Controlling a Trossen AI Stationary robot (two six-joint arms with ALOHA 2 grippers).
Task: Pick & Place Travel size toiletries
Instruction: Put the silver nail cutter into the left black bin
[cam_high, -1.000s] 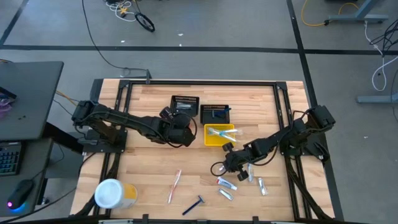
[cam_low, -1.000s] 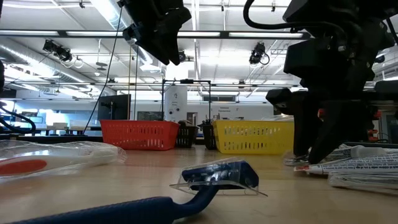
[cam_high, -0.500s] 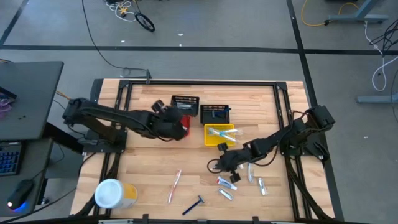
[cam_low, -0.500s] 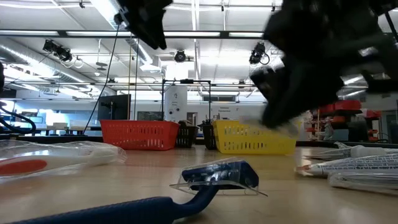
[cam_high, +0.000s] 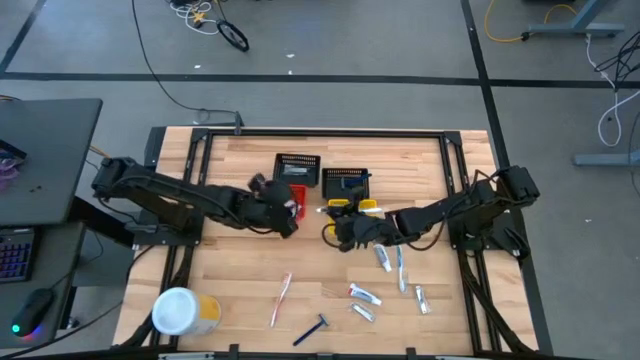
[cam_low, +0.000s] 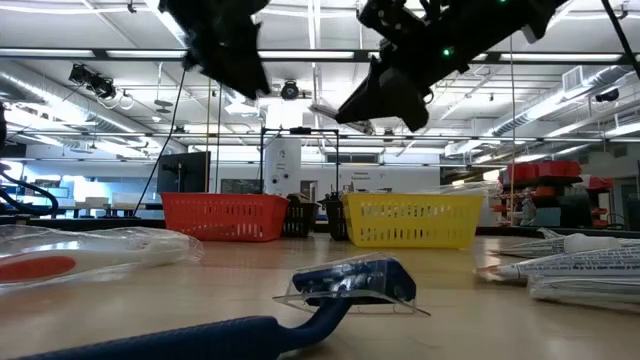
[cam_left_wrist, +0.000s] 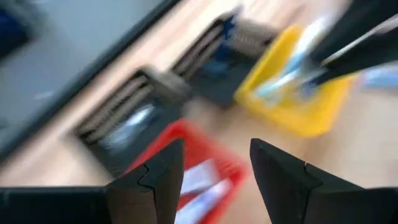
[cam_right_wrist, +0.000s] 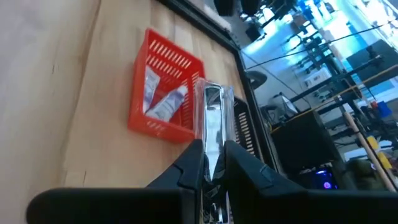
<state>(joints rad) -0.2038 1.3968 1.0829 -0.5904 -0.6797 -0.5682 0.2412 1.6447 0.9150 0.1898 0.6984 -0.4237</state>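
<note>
My right gripper (cam_high: 333, 226) hangs above the left edge of the yellow basket (cam_high: 362, 226), shut on a slim clear-wrapped toiletry (cam_right_wrist: 212, 115). My left gripper (cam_left_wrist: 214, 180) is open and empty, beside the red basket (cam_high: 294, 200), which holds white tubes (cam_right_wrist: 163, 99). More white tubes (cam_high: 385, 258) lie flat on the table's near right. A pink toothbrush (cam_high: 281, 298) and a blue razor (cam_high: 312, 328) lie toward the near edge. In the low view the razor (cam_low: 345, 285) is closest. My right gripper pinches the clear-wrapped toiletry between its two fingers (cam_right_wrist: 191, 158), near one end (cam_right_wrist: 212, 140). The item runs along the fingers and its other end (cam_right_wrist: 211, 93) sticks out past them. It is lifted clear of the table (cam_low: 322, 108).
Two black mesh baskets (cam_high: 297, 165) (cam_high: 346, 182) stand behind the red and yellow ones. A large white-and-yellow canister (cam_high: 180, 312) lies at the near left corner. Bare wood (cam_high: 240, 260) lies between the baskets and the near items.
My right gripper has risen from the tubes on the near right and travelled toward the far left, carrying the clear-wrapped toiletry up over the yellow basket's left edge. My left gripper has drawn back slightly toward the table's left, uncovering part of the red basket.
</note>
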